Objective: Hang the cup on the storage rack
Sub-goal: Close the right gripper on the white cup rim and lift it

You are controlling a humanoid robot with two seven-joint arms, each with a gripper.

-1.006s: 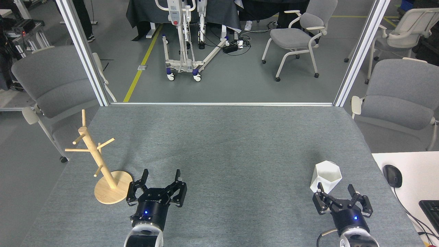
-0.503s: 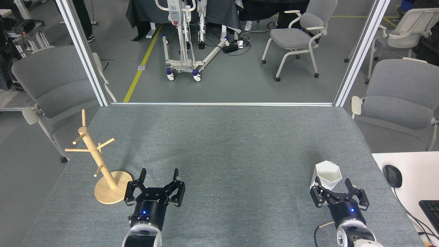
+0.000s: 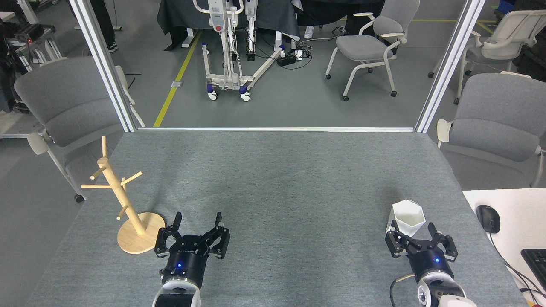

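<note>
Cup, white and seen empty, is flanked by spread fingers of right gripper; left gripper is held wide beside storage rack.

Both arms came in from the bottom edge, forearms pointing away from the body. The left tool sat low at the lower left, its two dark fingers spread wide apart and pointing forward, a small blue light glowing on its black wrist housing. The right tool sat at the lower right, fingers likewise parted and pointing forward, with the same blue light on its housing and a white wrist joint showing behind it.
</note>
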